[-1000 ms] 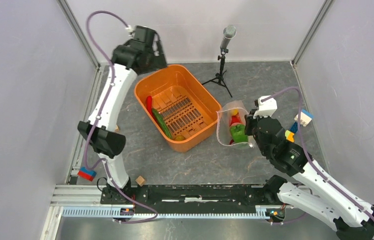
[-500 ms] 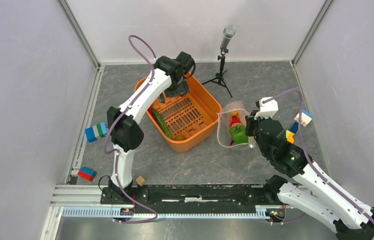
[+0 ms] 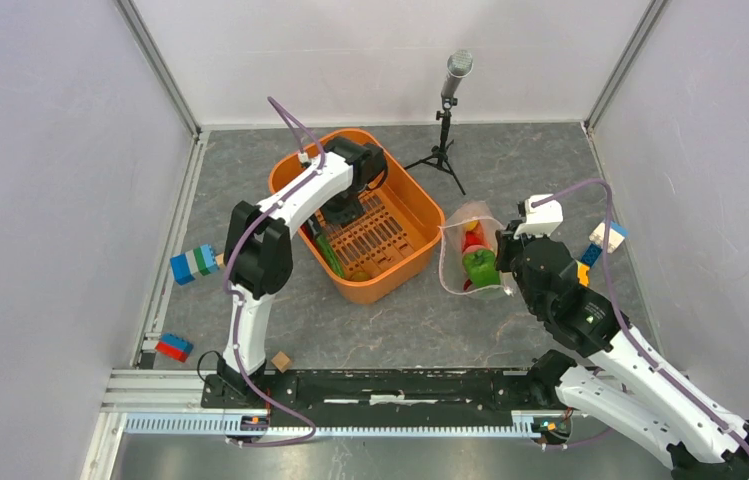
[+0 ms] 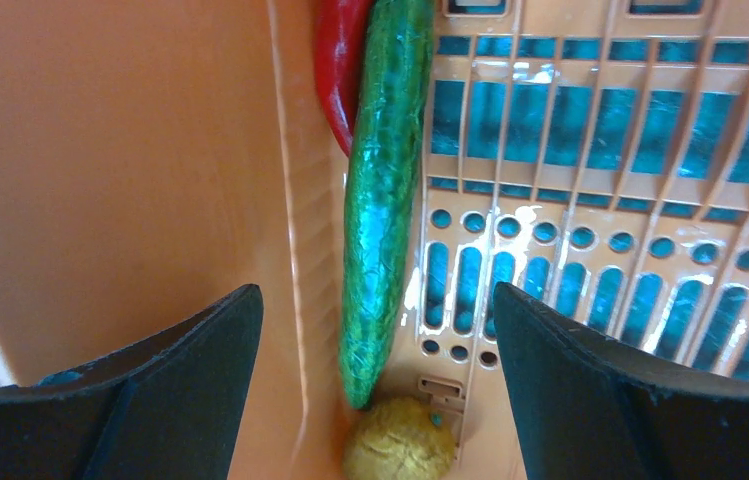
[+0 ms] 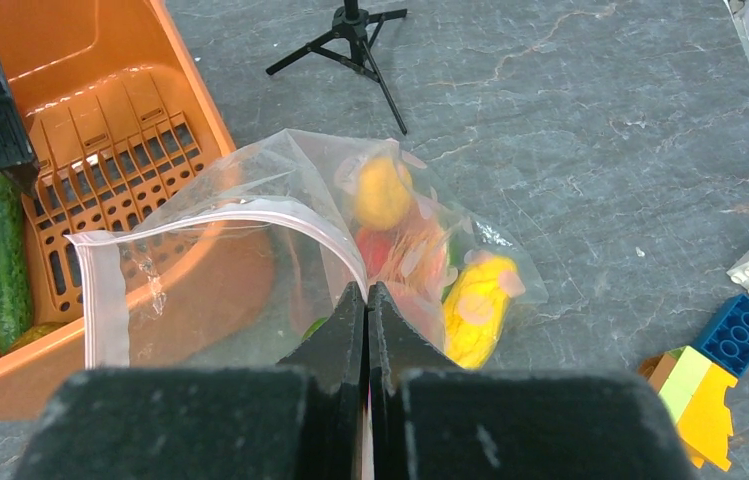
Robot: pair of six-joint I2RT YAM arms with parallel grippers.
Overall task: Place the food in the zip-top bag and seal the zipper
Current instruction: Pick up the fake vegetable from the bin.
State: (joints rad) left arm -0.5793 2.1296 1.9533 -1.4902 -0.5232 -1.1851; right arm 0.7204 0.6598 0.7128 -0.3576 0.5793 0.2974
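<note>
A long green cucumber [image 4: 380,200] lies along the orange basket's [image 3: 420,200] left wall, with a red pepper [image 4: 340,60] at its far end and a yellow piece [image 4: 400,445] at its near end. My left gripper [image 4: 375,300] hangs open inside the basket, its jaws straddling the cucumber without touching it. The zip-top bag [image 5: 250,270] stands to the right of the basket with its mouth open and the zipper [image 5: 250,210] strips apart. My right gripper [image 5: 366,290] is shut on the bag's mouth edge. Inside are yellow pieces [image 5: 475,305], a red pepper [image 5: 380,250] and a green bell pepper [image 3: 478,266].
A microphone on a small tripod [image 3: 447,110] stands behind the basket. Building blocks lie at the left wall [image 3: 195,264], near the left base [image 3: 174,347] and to the right of the bag [image 5: 710,400]. A wooden cube [image 3: 281,361] sits by the front rail.
My left arm has swung from the back left corner over the basket and come down into it. The right gripper and bag shifted slightly to the right.
</note>
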